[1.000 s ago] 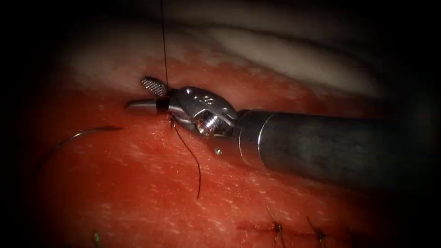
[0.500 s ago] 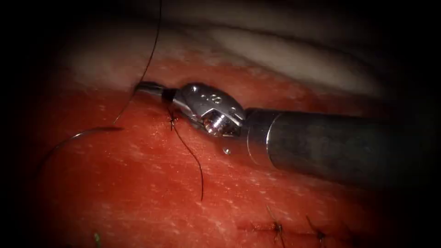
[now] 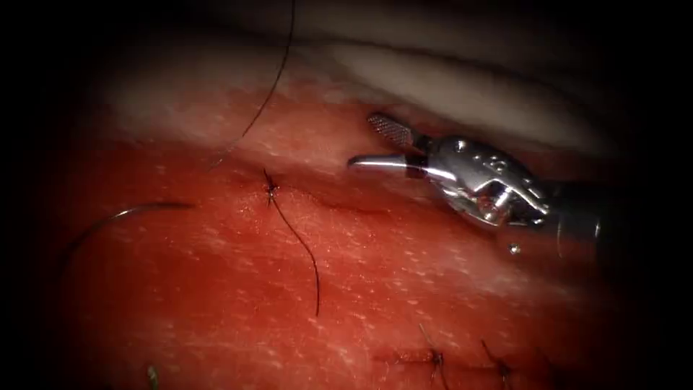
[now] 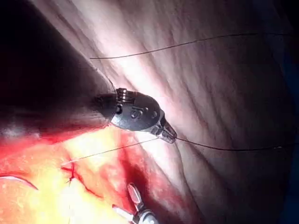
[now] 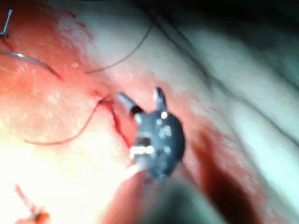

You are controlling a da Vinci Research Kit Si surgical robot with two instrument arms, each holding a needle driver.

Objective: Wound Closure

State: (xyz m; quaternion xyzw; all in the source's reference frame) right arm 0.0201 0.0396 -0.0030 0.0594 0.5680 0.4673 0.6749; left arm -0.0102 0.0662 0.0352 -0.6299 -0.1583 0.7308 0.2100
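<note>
We see the right tool (image 3: 364, 141) at right, jaws spread wide, holding nothing. The left tool (image 4: 169, 134) grips the thread (image 4: 224, 149). The needle (image 3: 123, 214) lies at left on the tissue (image 3: 433, 289) (free).

Setting: surgical training bench. Evidence: slab of tissue (image 3: 303, 289) lying wet with red fluid (image 3: 216, 253), stitched knots (image 3: 433, 357) sitting along the cut (image 3: 339, 206), a curved needle (image 3: 123, 213) resting on the surface, a steel wristed tool (image 3: 375, 144) working under endoscope light
</note>
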